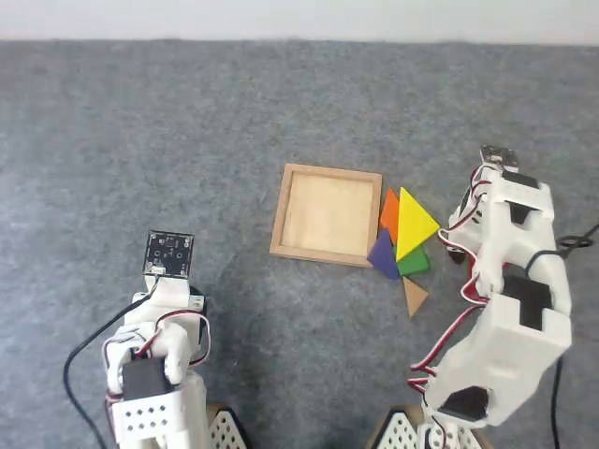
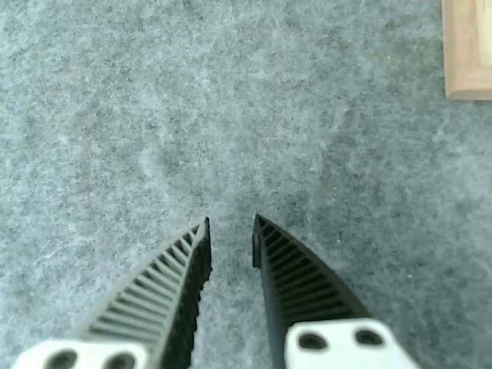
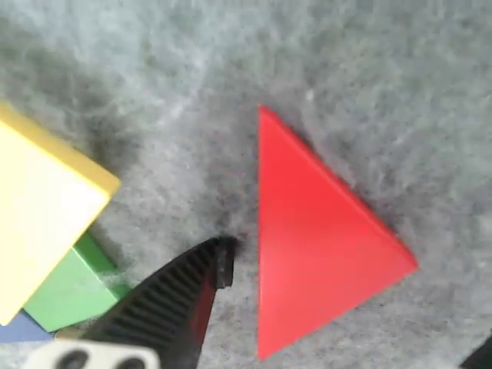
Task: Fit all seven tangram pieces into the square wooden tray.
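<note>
The square wooden tray [image 1: 328,215] lies empty on the grey carpet, and one corner of the tray [image 2: 467,50] shows in the left wrist view. Against its right side cluster an orange piece [image 1: 389,213], a yellow triangle [image 1: 412,223], a purple piece [image 1: 382,253], a green piece [image 1: 413,262] and a tan triangle [image 1: 414,295]. A red triangle [image 3: 315,238] lies flat on the carpet beside the yellow triangle [image 3: 38,223] and green piece [image 3: 73,288]. My right gripper [image 3: 350,304] is open and straddles the red triangle. My left gripper [image 2: 231,223] hovers over bare carpet, narrowly open and holding nothing.
The right arm [image 1: 510,281] stands over the carpet right of the pieces. The left arm [image 1: 159,355] sits at the lower left, well away from the tray. Grey carpet covers the whole table, with a pale wall edge along the far side.
</note>
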